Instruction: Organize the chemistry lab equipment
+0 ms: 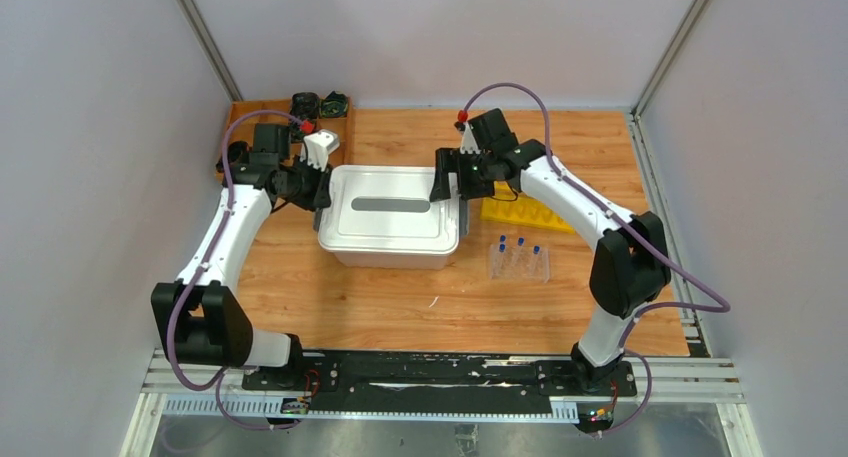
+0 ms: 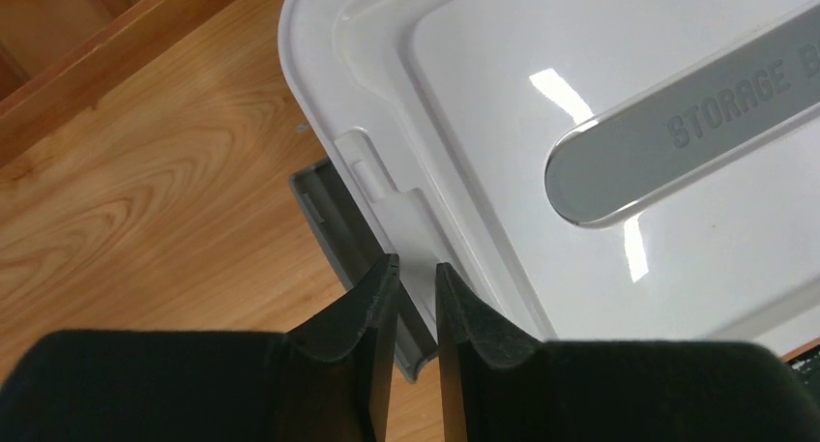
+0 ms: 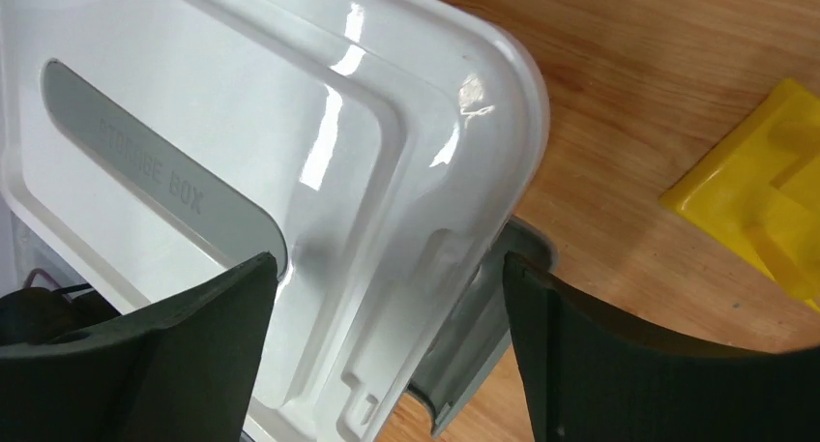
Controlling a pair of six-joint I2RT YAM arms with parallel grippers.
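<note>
Overhead, the left gripper (image 1: 322, 189) and right gripper (image 1: 442, 187) sit at opposite ends of a white storage box (image 1: 345, 222). The clear tube rack (image 1: 518, 267), holding blue-capped clear tubes (image 1: 519, 243), stands on the table right of the box, near a yellow tray (image 1: 525, 214).

Left wrist: the fingers (image 2: 382, 307) are nearly together at the lid's tab (image 2: 411, 215). I cannot tell whether they pinch it. The grey strip (image 2: 677, 123) reads "STORAGE B".

Right wrist: the jaws are spread wide, straddling the lid's corner and the grey latch (image 3: 474, 336). "STORAGE BOX" is legible.
</note>
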